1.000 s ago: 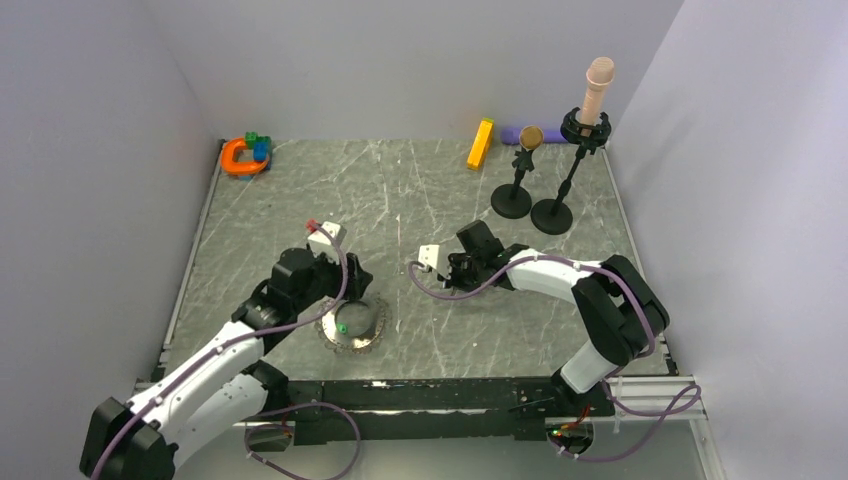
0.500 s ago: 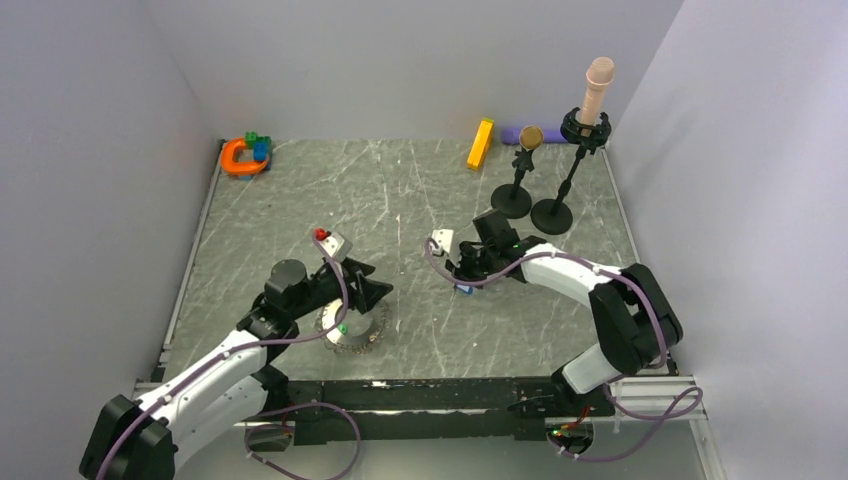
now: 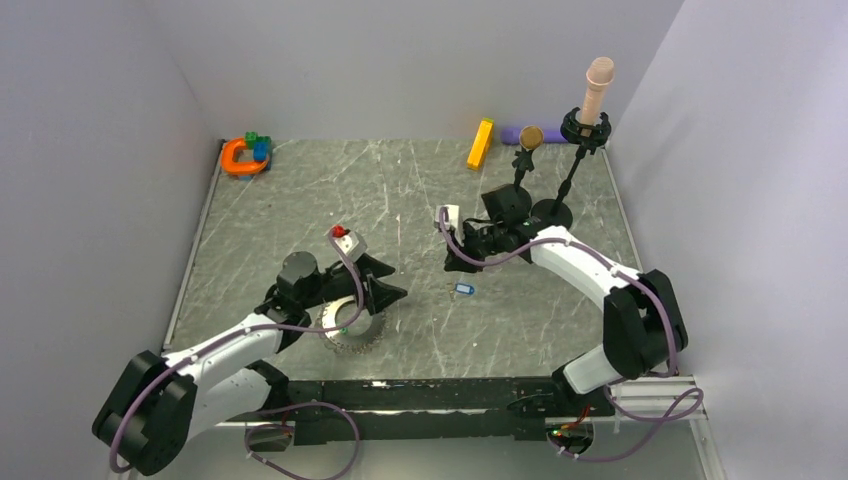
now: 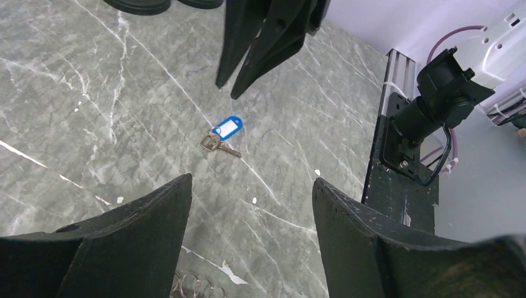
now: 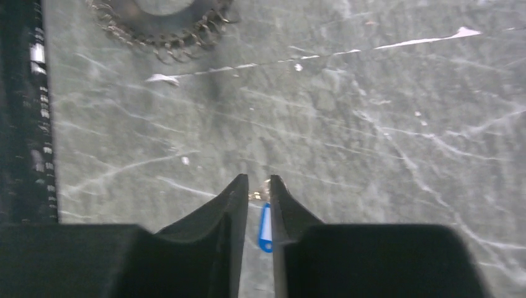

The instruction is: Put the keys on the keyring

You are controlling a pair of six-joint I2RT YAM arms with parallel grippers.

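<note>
A blue-tagged key [image 3: 462, 290] lies flat on the marble table [image 3: 300, 200], free of both grippers. My right gripper [image 3: 452, 267] hovers just above and behind it, jaws parted by a narrow gap with nothing between them. In the right wrist view the key [image 5: 265, 227] shows through the gap of that gripper [image 5: 258, 180]. The toothed silvery keyring [image 3: 349, 326] lies near the front edge with a green key [image 3: 343, 327] on it. My left gripper [image 3: 397, 283] stands open and empty to the right of the ring, facing the blue key [image 4: 224, 130] from the left gripper [image 4: 251, 184].
An orange horseshoe toy [image 3: 241, 156] with blocks sits in the far left corner. A yellow bar [image 3: 480, 143] lies at the back. Two black stands [image 3: 512, 199] [image 3: 552, 214] rise just behind the right arm. Grey walls close three sides; a black rail [image 4: 397, 180] runs along the near edge.
My right gripper has risen and parted its jaws, leaving the blue key on the table. My left gripper has swung right, off the keyring.
</note>
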